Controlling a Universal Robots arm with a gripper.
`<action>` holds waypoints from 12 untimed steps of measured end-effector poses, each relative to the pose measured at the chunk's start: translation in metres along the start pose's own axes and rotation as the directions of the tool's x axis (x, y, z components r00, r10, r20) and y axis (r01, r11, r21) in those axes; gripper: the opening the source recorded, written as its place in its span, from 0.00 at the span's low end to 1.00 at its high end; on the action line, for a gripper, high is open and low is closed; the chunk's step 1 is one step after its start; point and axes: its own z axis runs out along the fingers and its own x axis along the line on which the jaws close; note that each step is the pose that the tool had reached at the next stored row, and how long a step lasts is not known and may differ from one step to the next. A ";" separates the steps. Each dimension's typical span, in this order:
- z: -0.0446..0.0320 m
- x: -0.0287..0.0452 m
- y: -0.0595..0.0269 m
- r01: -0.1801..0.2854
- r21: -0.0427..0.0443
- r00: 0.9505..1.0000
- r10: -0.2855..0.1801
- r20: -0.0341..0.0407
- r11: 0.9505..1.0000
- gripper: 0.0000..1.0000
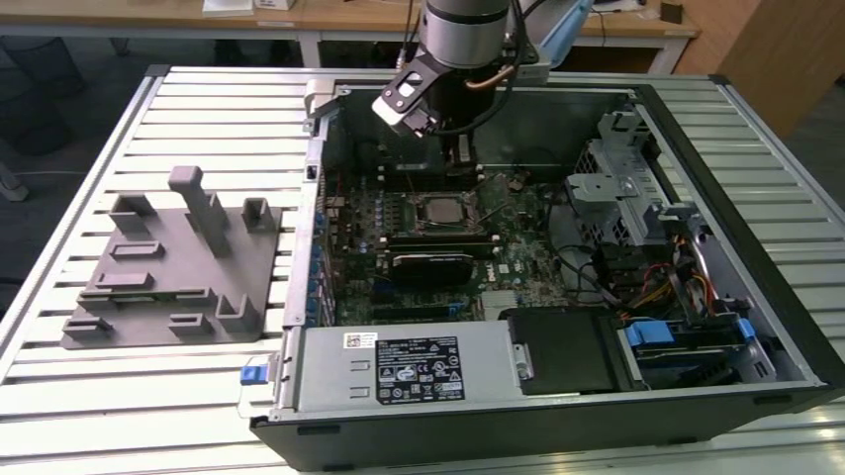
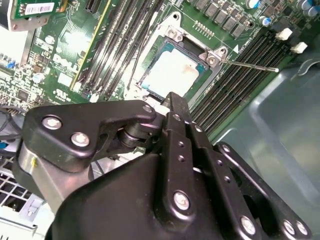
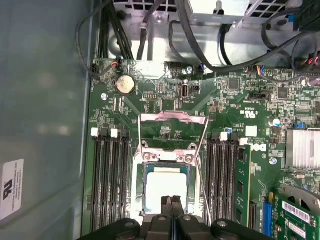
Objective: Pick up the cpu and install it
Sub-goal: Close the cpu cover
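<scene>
The cpu (image 1: 440, 210) lies flat in its socket on the motherboard, silvery-white top up, inside the open computer case. In both wrist views the cpu (image 2: 172, 72) (image 3: 165, 187) sits just beyond my fingertips. My gripper (image 1: 462, 156) hangs over the back part of the board, a little above the socket. Its two black fingers are pressed together in both wrist views, gripper (image 2: 172, 97) (image 3: 172, 201), with nothing between them. The socket's metal load plate (image 3: 172, 117) stands folded open and its thin lever (image 2: 250, 65) juts out sideways.
Memory slots (image 3: 107, 180) flank the socket on both sides. The case wall (image 2: 280, 120) rises close by the gripper. A power supply (image 1: 396, 366) and a drive cage (image 1: 634, 198) crowd the case. A grey plastic fixture (image 1: 172, 267) stands on the slatted table at the exterior view's left.
</scene>
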 end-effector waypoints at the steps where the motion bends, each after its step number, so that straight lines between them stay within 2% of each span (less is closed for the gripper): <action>1: -0.0001 -0.0005 0.0000 0.000 0.000 1.000 0.000 0.000 1.000 0.11; 4: 0.0000 -0.0046 -0.0002 0.000 0.000 1.000 0.000 0.000 1.000 0.11; 7: 0.0002 -0.0055 0.0019 0.000 0.000 1.000 0.000 0.000 1.000 0.11; 12: 0.0005 -0.0061 0.0171 0.000 0.002 1.000 0.000 0.000 1.000 0.11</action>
